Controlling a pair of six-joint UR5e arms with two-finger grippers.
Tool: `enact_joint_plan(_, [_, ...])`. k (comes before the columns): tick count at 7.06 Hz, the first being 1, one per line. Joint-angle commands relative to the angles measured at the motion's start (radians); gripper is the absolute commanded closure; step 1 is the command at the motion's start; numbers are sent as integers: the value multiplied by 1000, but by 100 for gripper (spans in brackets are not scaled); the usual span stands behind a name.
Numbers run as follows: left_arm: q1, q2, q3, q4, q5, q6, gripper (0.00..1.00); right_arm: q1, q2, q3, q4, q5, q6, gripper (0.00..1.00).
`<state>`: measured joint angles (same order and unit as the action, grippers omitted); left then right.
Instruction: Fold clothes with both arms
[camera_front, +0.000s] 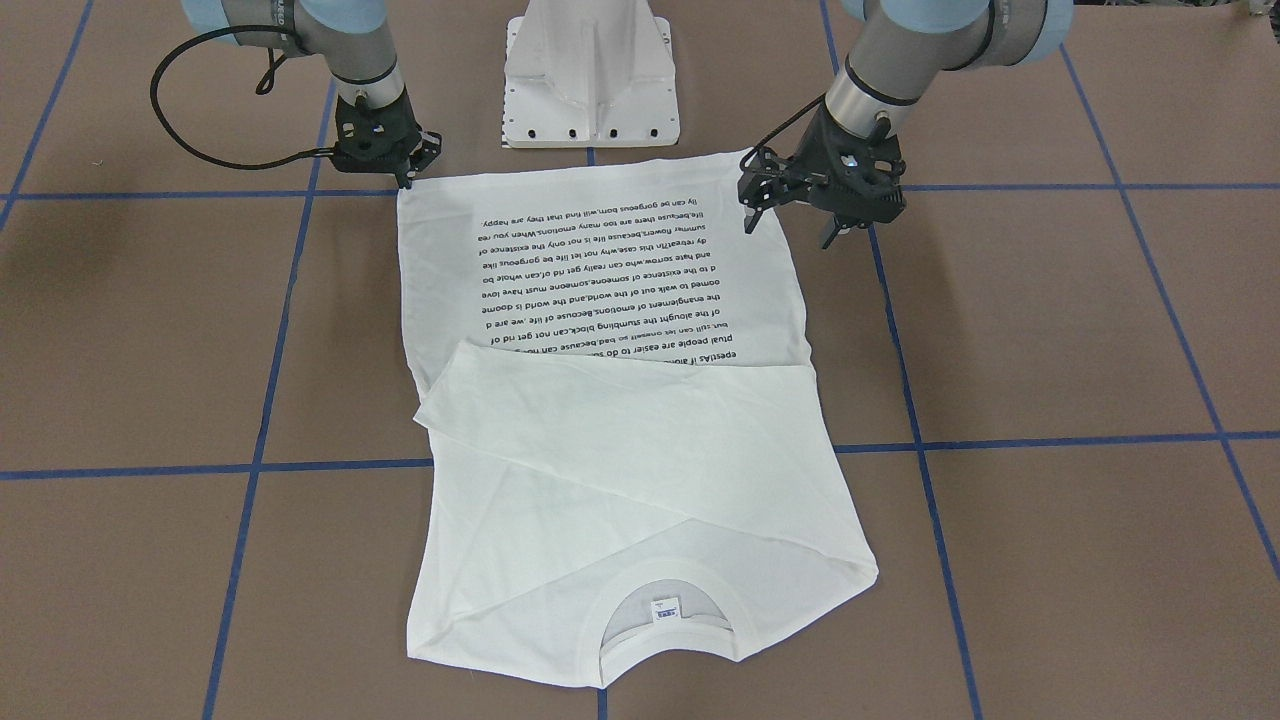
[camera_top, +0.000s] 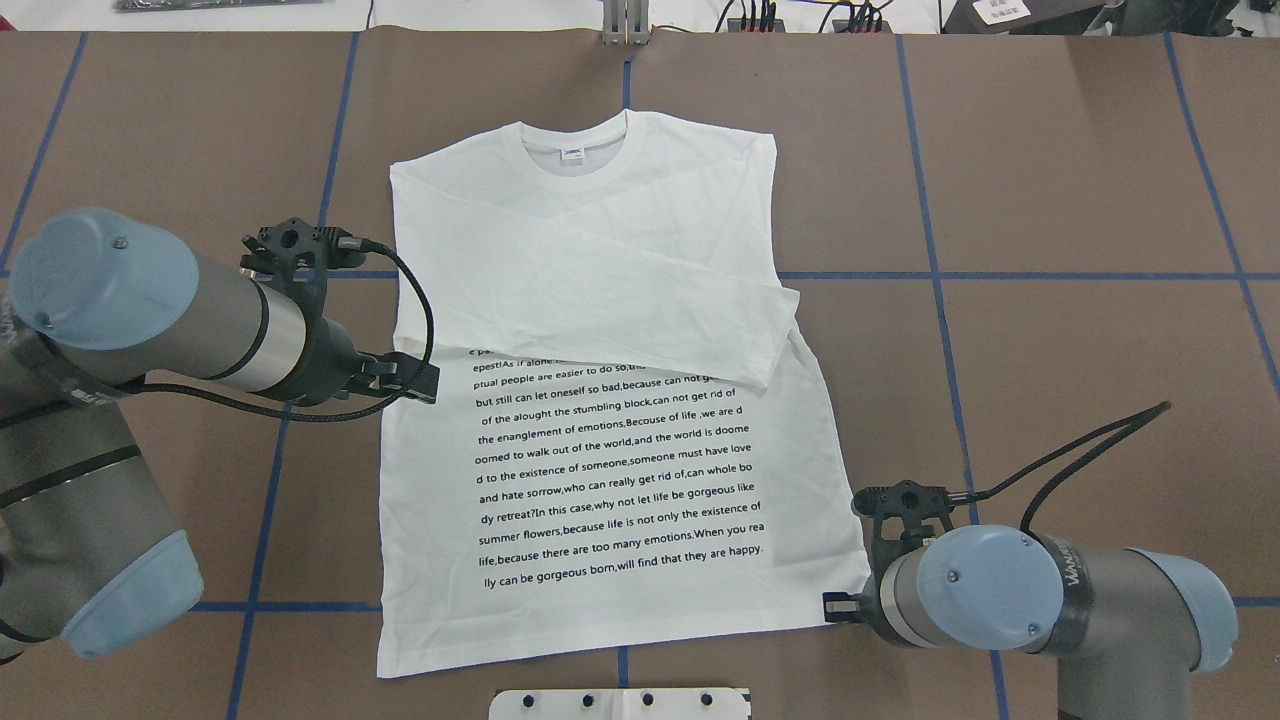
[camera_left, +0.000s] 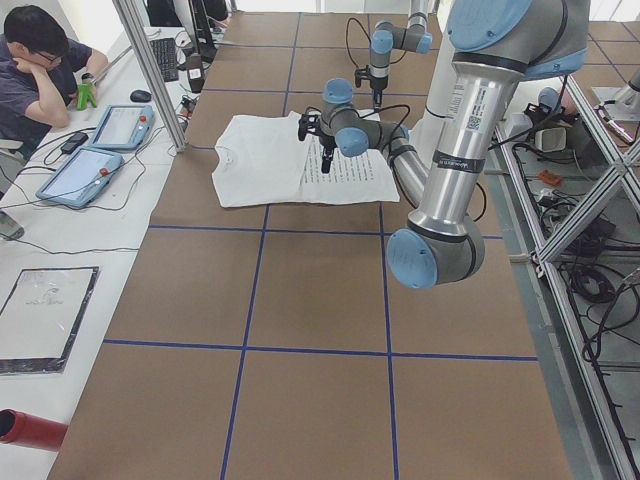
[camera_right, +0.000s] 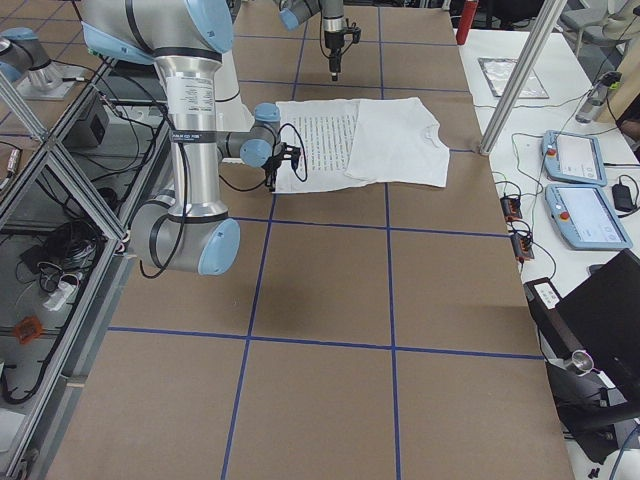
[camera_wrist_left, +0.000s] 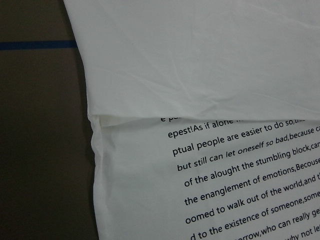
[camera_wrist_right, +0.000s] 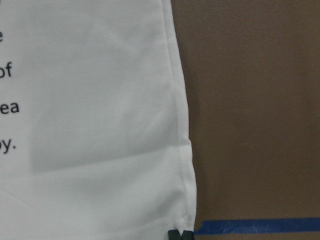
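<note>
Table (camera_top: 1050, 180): T-shirt (camera_top: 620, 480), collar (camera_front: 665, 578) away from robot (camera_front: 590, 80) (lengthwise); right tool (camera_wrist_right: 181, 235) pinching hem (camera_top: 600, 640), left tool (camera_top: 428, 383): can't tell.

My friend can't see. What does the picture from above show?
A white shirt with black writing lies flat on a brown table, a sleeve folded across its chest. The left arm and right arm reach in from the sides, the right pincer at its bottom corner.

White T-shirt (camera_top: 620, 480), sleeve folded across chest, left claw (camera_top: 424, 383) at side edge, right claw (camera_top: 833, 606) at hem corner
</note>
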<state>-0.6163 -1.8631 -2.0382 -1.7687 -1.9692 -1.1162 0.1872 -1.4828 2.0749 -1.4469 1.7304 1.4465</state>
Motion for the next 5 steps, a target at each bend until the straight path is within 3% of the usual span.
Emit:
enact_joint_plan(1, [19,30,-11,-5,3,-108,0,14,4,14,-1,-3,2,100])
enact_joint_plan(4, [284,212,-89,-98,137,-400,0,26,12,34,0,-26,3,100])
enact_joint_plan(5, [381,222,-120,-92,194,-509,1,37,13,36,0,-28,2,100])
